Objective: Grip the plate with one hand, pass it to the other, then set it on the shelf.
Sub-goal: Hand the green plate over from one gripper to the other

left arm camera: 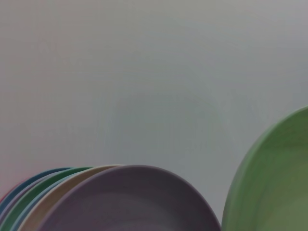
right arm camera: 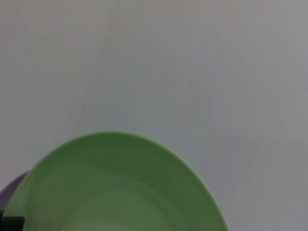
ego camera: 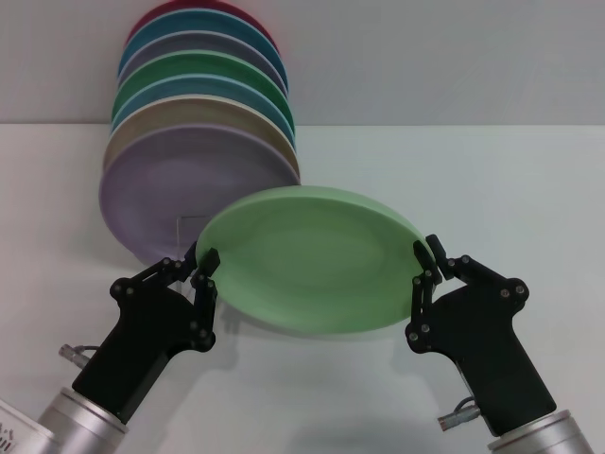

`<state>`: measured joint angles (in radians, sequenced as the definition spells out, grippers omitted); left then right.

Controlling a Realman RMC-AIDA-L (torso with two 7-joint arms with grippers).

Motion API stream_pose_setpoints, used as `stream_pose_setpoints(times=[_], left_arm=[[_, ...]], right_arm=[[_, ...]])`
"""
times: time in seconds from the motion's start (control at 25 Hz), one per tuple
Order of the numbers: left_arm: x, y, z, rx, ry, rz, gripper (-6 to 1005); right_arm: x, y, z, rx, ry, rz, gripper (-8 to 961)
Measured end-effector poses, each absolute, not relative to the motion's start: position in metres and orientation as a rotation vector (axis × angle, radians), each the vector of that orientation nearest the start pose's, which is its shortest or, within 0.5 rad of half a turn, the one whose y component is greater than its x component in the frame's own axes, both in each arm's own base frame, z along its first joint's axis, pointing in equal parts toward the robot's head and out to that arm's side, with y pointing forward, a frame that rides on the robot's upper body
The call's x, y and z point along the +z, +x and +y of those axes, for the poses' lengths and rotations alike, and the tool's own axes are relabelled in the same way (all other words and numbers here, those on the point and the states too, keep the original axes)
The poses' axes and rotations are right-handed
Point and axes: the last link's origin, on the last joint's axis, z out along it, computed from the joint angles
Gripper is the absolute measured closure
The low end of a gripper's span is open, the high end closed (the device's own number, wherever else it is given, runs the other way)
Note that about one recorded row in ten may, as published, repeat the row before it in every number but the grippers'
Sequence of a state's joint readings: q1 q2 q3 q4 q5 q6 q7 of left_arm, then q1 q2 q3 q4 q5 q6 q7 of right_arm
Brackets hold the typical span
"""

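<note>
The plate is off the table and held between both hands, so this looks like the handover itself. The left hand pinches the plate's left rim; the right hand is closed on its right rim. Setting it on the shelf, just behind the plate's left edge, remains.
</note>
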<state>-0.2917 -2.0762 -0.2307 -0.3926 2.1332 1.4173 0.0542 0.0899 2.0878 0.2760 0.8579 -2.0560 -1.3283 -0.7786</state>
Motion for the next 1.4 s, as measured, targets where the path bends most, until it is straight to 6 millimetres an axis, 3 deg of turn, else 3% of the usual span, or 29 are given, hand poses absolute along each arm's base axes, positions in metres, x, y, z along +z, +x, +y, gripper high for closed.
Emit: stream_pose_setpoints(times=[1.4], left_arm=[[-0.0783,-0.2728,0.2458,-0.896,-1.875,-0.325,970]], right_arm=[[-0.1031,0.2105,0.2009,0.667,-1.735,0.119,779]])
